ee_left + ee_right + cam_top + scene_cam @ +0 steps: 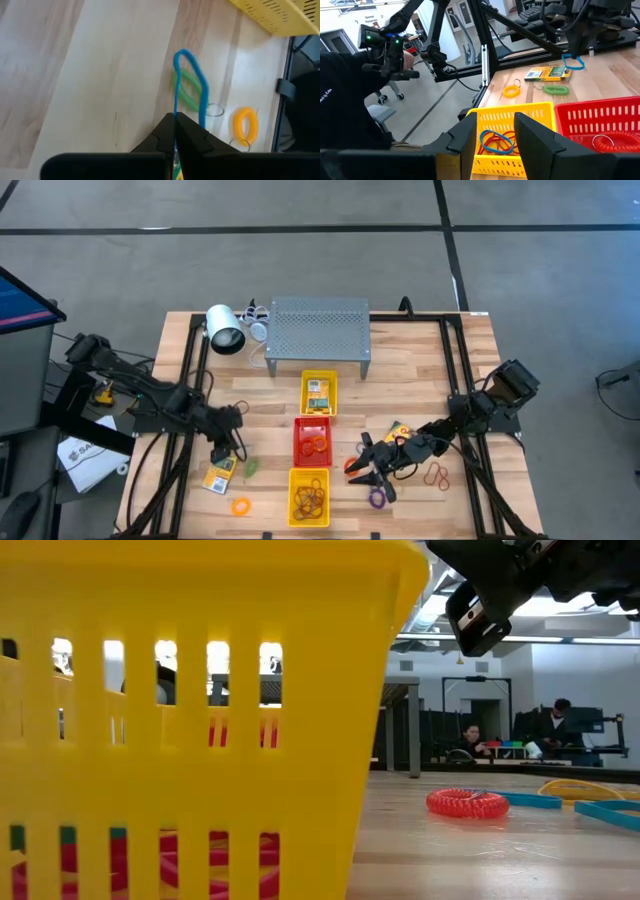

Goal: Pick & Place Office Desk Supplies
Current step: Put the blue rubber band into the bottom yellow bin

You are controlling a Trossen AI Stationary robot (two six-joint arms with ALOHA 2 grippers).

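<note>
My left gripper (232, 448) is over the near-left part of the table, shut on a thin blue rubber band (190, 75). Under it lie a green coil ring (187, 95), an orange coil ring (245, 125) and a yellow card packet (220, 476). My right gripper (372, 468) is open and level, right of the trays, with nothing between its fingers. Its wrist view looks over the near yellow tray (510, 131), which holds rubber bands. Around it lie an orange piece (354, 466), a purple ring (377, 498), a card packet (398, 430) and red-brown bands (436, 474). My left gripper pinches one end of the blue rubber band (175, 102) between its two shut fingers, which slant down from the table's left side. The rest of the loop sticks out past the fingertips. In the right wrist view the loop (575, 62) hangs below the fingers, clear of the table.
Three trays stand in a row down the table's middle: yellow (320, 392), red (312, 440), yellow (308, 496). A grey perforated stand (318, 330) and a white cylinder (225, 330) are at the far edge. A red coil (468, 803) lies on the wood. People sit beyond the table.
</note>
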